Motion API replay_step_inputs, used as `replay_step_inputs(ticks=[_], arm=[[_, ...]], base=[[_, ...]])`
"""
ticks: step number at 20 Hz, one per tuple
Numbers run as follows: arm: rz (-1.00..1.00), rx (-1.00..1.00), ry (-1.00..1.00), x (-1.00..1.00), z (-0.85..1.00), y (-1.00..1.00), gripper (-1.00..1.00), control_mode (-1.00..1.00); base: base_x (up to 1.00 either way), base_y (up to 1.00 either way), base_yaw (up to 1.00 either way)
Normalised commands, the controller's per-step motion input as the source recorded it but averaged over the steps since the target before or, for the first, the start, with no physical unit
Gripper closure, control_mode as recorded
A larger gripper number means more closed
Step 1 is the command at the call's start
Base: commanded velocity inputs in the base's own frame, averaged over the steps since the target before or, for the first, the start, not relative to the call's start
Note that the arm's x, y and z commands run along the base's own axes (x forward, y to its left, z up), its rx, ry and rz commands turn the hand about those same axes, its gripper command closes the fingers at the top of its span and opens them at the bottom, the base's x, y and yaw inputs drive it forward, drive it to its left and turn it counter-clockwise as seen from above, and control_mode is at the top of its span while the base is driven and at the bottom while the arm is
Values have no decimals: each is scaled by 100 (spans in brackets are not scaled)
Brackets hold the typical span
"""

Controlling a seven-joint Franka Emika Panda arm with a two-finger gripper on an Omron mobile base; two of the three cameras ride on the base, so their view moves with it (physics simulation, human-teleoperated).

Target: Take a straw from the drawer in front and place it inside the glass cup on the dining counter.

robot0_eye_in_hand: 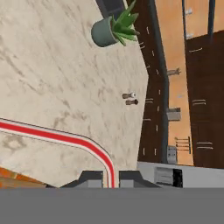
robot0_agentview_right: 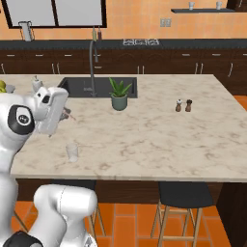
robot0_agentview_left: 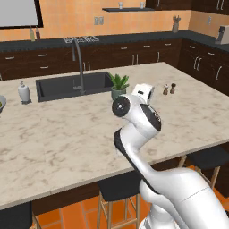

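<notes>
Overhead, claw (robot0_eye_in_hand: 110,177) clamped on straw (robot0_eye_in_hand: 65,138), glass cup (robot0_agentview_right: 72,152) near dining counter (robot0_agentview_right: 159,140) front edge.

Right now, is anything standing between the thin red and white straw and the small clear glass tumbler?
Nothing visible does. The gripper holds the red-and-white straw above the beige marble counter, and the clear tumbler stands alone near the front edge; the potted plant sits farther back.

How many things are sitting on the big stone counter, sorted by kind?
Potted plant: 1
Glass cup: 1
Salt and pepper shakers: 2
Soap bottle: 1
Bowl, at the edge: 1
Total: 6
The straw isn't counted; the gripper holds it.
</notes>
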Motion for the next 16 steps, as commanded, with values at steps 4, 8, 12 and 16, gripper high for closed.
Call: replay_step_inputs(ticks=[4, 8, 12, 16], arm=[[0, -43, -7, 39, 0, 1, 100, -100], [0, -35, 0, 55, 0, 10, 100, -100], [0, -26, 0, 37, -2, 36, 100, -100], [-5, -16, 0, 12, -3, 61, 100, -100]], base=[[0, 0, 0], [0, 0, 0], [0, 0, 0], [0, 0, 0]])
